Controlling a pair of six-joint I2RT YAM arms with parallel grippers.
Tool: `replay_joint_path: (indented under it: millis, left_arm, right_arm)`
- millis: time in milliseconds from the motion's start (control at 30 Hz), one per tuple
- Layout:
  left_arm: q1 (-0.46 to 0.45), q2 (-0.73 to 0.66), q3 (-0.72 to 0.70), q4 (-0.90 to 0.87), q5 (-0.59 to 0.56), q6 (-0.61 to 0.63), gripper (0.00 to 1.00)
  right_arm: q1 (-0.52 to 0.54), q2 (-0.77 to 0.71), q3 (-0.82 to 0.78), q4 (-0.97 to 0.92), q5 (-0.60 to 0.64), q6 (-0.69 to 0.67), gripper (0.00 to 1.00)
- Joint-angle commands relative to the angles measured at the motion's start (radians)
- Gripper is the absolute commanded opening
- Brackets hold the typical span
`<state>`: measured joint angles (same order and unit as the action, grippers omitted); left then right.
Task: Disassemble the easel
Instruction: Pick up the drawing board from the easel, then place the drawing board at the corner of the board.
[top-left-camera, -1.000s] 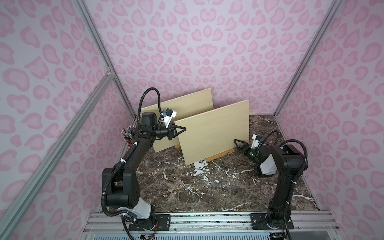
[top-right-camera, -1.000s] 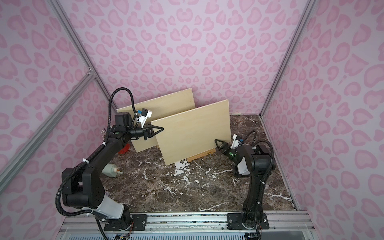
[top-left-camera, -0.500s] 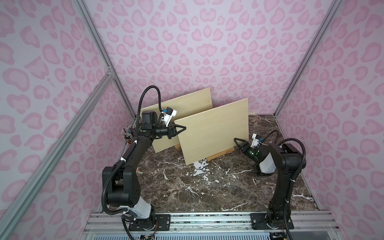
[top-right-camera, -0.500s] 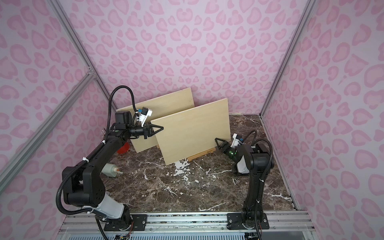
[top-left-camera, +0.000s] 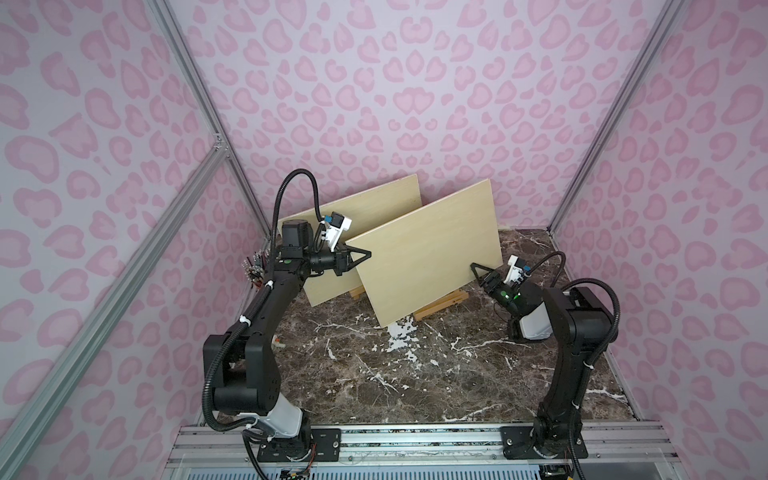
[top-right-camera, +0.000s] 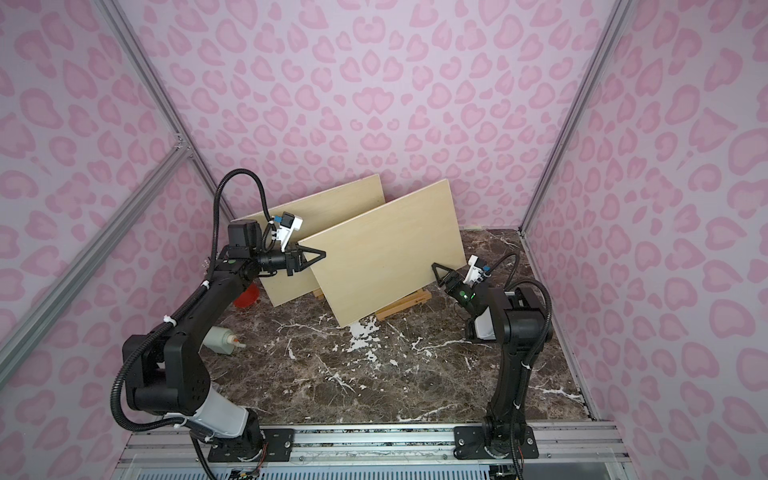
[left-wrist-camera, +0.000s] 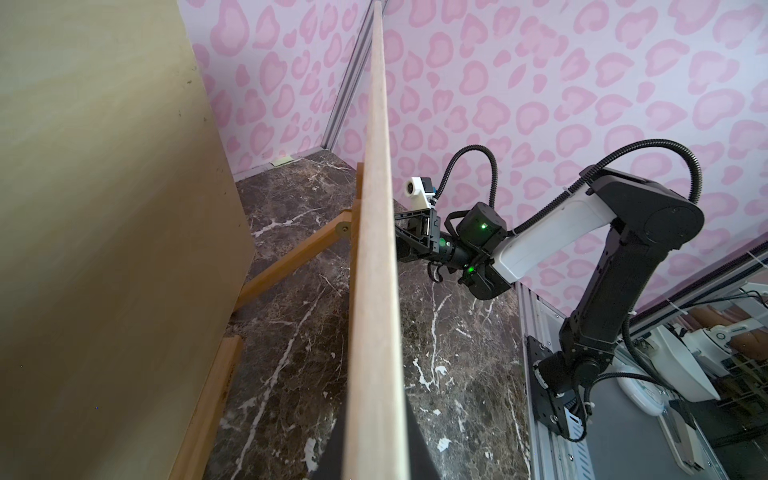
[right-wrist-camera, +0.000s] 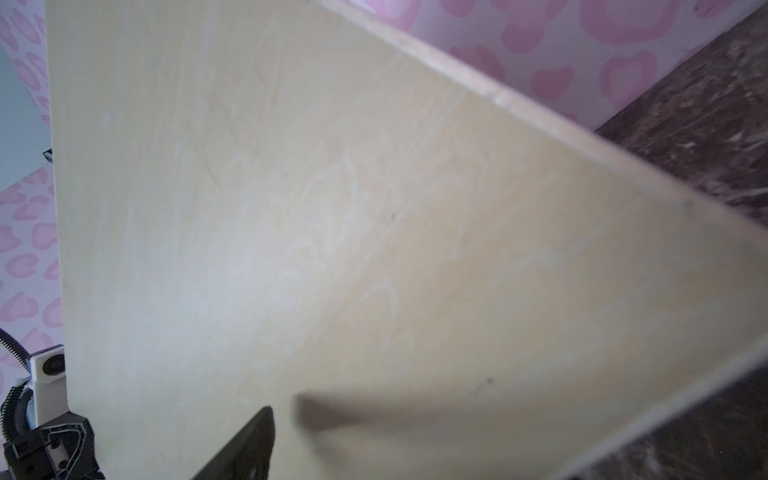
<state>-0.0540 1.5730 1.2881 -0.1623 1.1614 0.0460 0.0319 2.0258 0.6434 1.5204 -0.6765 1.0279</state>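
A pale front board (top-left-camera: 432, 257) (top-right-camera: 390, 253) is tilted up at the right, off the ledge of the low wooden easel (top-left-camera: 440, 305) (top-right-camera: 405, 307). My left gripper (top-left-camera: 365, 254) (top-right-camera: 321, 253) is shut on that board's left edge. In the left wrist view the edge (left-wrist-camera: 374, 291) runs up between the black fingers (left-wrist-camera: 419, 449). My right gripper (top-left-camera: 476, 268) (top-right-camera: 436, 268) is open at the board's lower right edge. In the right wrist view the front board (right-wrist-camera: 374, 228) fills the picture. One finger (right-wrist-camera: 249, 444) lies over its face; the other is hidden.
A second board (top-left-camera: 374, 203) leans behind, near the back wall, with a wooden foot (top-left-camera: 355, 293) under it. A white bottle (top-right-camera: 222, 340) and a red object (top-right-camera: 247, 298) lie by the left arm. The arms' metal rail (top-left-camera: 415, 436) borders the front.
My right gripper has risen a little and lifted the front board's right side with it, its jaws slightly narrower. The left gripper keeps its hold and has barely moved.
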Motion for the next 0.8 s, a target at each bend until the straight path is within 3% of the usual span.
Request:
replay_joint_path:
  millis: [0,533,767]
  left_arm:
    - [-0.008,-0.036,0.031,-0.027,0.015,0.060,0.03]
    - [-0.072,-0.250,-0.129,-0.195,-0.063,0.125,0.02]
    - [-0.107,-0.332,-0.231,-0.196,-0.101,0.105,0.02]
  right_arm:
    - [0.003,-0.033,-0.018,0.359,-0.011,-0.012,0.83]
    - [-0.003,-0.239,-0.289,0.359,-0.008,-0.009,0.83]
    - [0.007,-0.256,-0.437,0.357,-0.012,-0.024,0.83]
